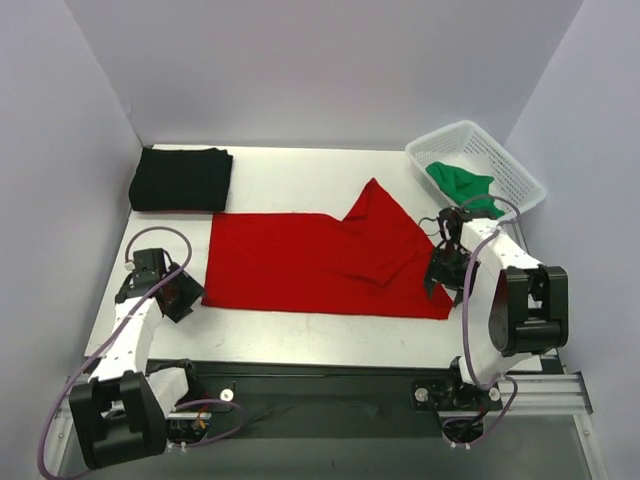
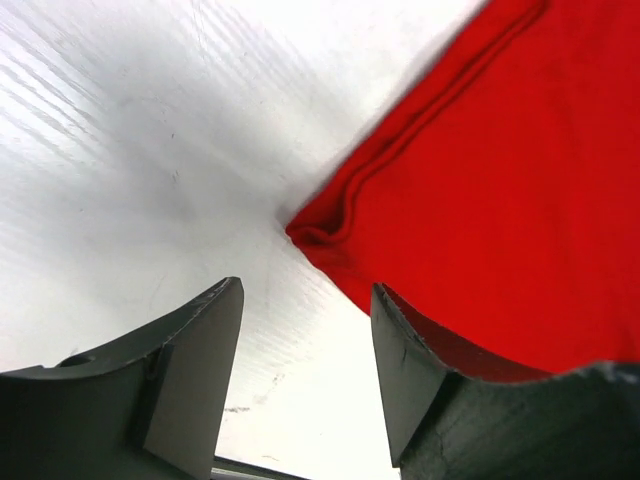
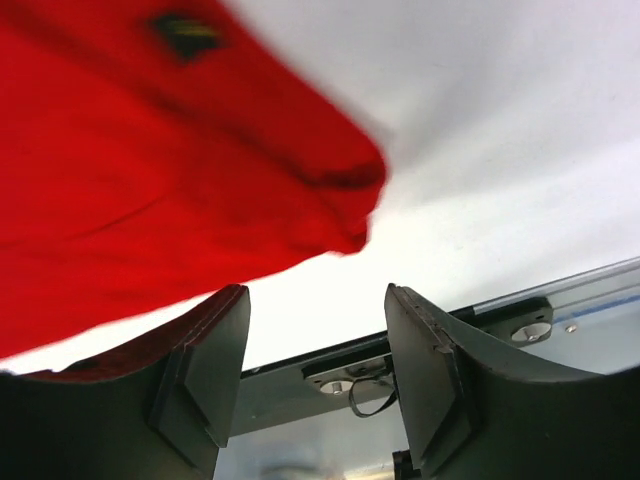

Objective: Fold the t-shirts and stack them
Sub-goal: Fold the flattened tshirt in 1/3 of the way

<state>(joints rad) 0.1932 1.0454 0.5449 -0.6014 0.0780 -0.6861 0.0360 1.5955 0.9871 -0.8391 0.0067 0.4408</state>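
Left gripper (image 2: 306, 300) agape, red t-shirt (image 2: 500, 180) corner just ahead

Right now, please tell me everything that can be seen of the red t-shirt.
The red t-shirt is plain, soft cloth, bright red, folded into a long band lying flat across the middle of the white table. A pointed flap juts from its far right side. Layered edges show at its near left corner; a small dark label shows near the right end. The open left gripper and open right gripper sit at its near corners; neither clamps it.
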